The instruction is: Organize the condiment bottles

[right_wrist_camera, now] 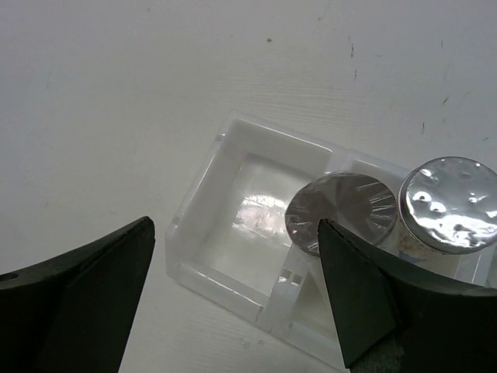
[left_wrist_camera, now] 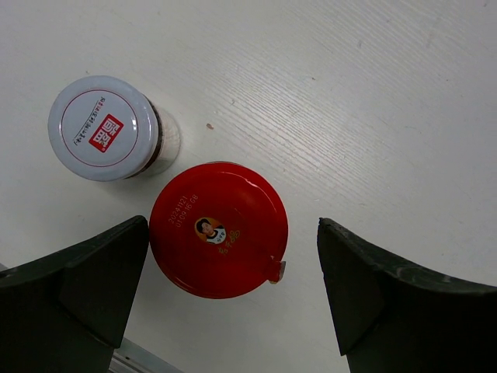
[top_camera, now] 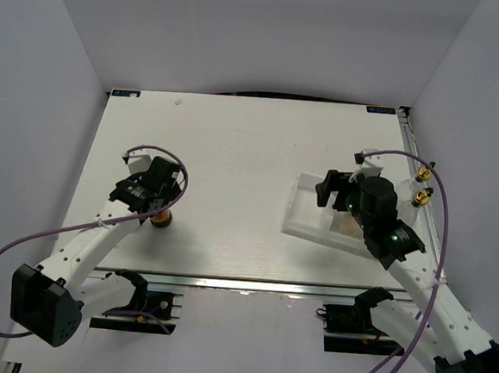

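The red-lidded brown jar (left_wrist_camera: 219, 229) stands on the table between the fingers of my open left gripper (left_wrist_camera: 233, 291), nearer the left finger and touching neither. It also shows in the top view (top_camera: 162, 221) just below that gripper (top_camera: 160, 204). The tiny grey-lidded jar (left_wrist_camera: 103, 127) stands right beside it. My right gripper (right_wrist_camera: 233, 295) is open and empty above the white tray (right_wrist_camera: 198, 183), over an empty compartment. Two silver-lidded shakers (right_wrist_camera: 342, 214) (right_wrist_camera: 454, 203) stand in the tray. Two gold-stoppered glass bottles (top_camera: 423, 174) (top_camera: 419, 197) stand right of the tray (top_camera: 304, 210).
White walls enclose the table on the left, back and right. The table's right edge (top_camera: 432, 227) runs close behind the glass bottles. The metal front rail (top_camera: 242, 285) lies just below the left gripper's jars.
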Robot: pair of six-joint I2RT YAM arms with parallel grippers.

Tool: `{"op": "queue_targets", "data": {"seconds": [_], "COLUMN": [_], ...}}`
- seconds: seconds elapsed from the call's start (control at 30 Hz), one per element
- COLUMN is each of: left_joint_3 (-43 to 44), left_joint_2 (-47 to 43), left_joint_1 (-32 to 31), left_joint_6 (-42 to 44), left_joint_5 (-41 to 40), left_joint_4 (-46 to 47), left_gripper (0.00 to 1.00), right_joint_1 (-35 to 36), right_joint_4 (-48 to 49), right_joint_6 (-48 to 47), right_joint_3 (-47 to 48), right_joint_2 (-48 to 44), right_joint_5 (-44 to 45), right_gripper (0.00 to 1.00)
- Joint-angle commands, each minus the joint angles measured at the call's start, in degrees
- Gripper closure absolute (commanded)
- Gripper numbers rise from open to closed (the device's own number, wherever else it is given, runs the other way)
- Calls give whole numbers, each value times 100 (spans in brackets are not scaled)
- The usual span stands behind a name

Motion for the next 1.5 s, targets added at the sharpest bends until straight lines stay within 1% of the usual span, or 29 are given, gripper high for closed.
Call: {"op": "queue_targets", "data": {"seconds": [0.0, 0.17, 0.33, 0.5, 0.57, 0.7, 0.87, 1.0, 1.1, 1.17, 1.2, 1.3, 1.47], "left_joint_3": [-23, 99, 345, 442, 442, 486, 557, 600, 601, 566, 539, 399, 223], "left_joint_2": [-261, -392, -463, -454, -472, -428, -375, -401, -410, -401, -393, -279, 2], "left_joint_1": [-5, -5, -5, -5, -5, -5, -5, -5, -5, -5, -5, 30, 100], "left_joint_6": [5, 92, 163, 216, 233, 277, 330, 339, 330, 321, 321, 330, 339], "left_joint_5": [-1, -71, -194, -194, -185, -203, -203, -229, -264, -273, -299, -265, -185], "left_joint_4": [84, 49, 13, 31, 66, 101, 75, -13, -101, -162, -154, -75, 110], "left_gripper": [2, 2, 2, 2, 2, 2, 2, 2, 2, 2, 2, 2, 2], "right_joint_1": [39, 48, 40, 48, 40, 48, 39, 48, 39, 48, 48, 66, 311], "right_joint_4": [219, 17, -97, -519, -615, -1159, -1415, -1600, -1460, -1303, -1241, -1091, -792], "right_joint_6": [-66, 179, 276, 356, 373, 496, 646, 611, 330, 172, -29, -180, -321], "right_joint_3": [366, 481, 367, 332, 384, 525, 472, 665, 832, 999, 1052, 1149, 992], "right_joint_2": [519, 855, 802, 671, 601, 513, 372, 275, 222, 231, 257, 441, 661], "right_joint_5": [-24, 398, 582, 811, 881, 1232, 1418, 1576, 1366, 945, 569, 110, -278], "right_gripper": [11, 11, 11, 11, 11, 11, 11, 11, 11, 11, 11, 11, 11]}}
